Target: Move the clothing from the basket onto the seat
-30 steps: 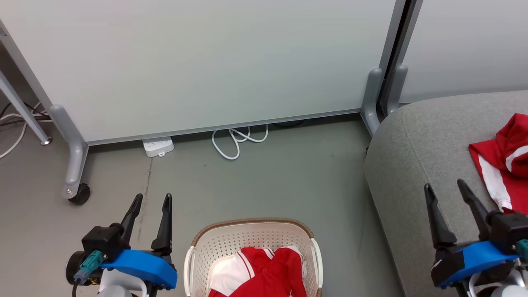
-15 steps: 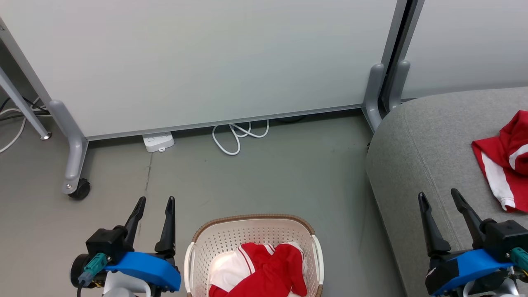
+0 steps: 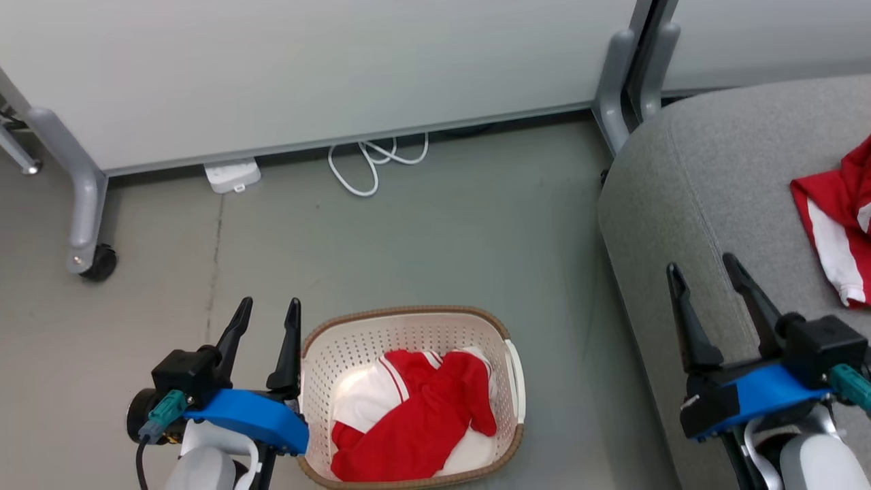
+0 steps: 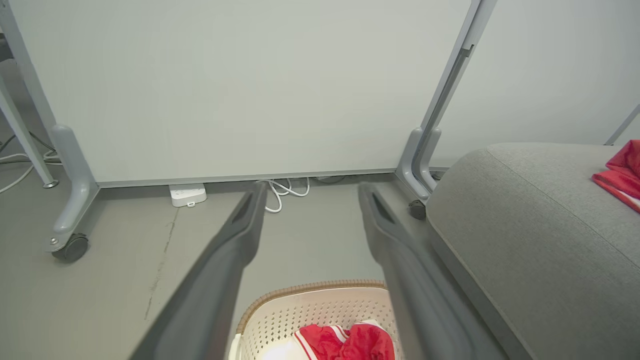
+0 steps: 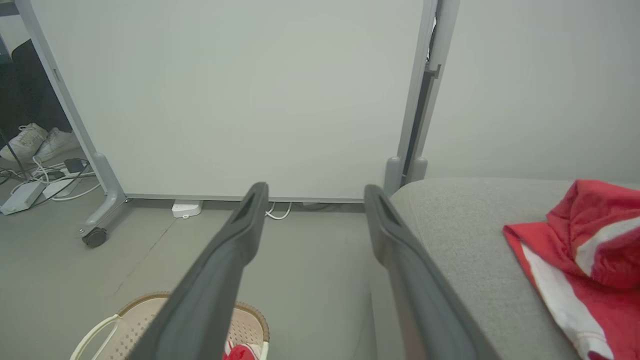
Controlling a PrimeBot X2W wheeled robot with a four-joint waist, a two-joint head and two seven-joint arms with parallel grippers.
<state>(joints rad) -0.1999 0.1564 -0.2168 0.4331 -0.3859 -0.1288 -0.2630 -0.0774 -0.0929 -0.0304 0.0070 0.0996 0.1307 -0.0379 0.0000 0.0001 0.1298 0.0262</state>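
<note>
Red clothing (image 5: pixel 555 247) — on grey seat (image 5: pixel 460 235)

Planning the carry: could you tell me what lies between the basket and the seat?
Bare floor lies between basket and seat, in the head view.

The basket (image 3: pixel 354 347) is set on the floor (image 3: pixel 442 238), with clothing (image 3: pixel 422 415) piled inside it. The seat (image 3: pixel 680 177) is placed to the basket's right, apart from it, and a further garment (image 3: pixel 833 211) is laid on it towards its right side. Behind the basket a partition panel (image 3: pixel 306 61) is stood. At its foot a power strip (image 3: pixel 232 175) and a coiled cable (image 3: pixel 367 160) are laid, and its caster (image 3: pixel 101 263) is seen far left.
</note>
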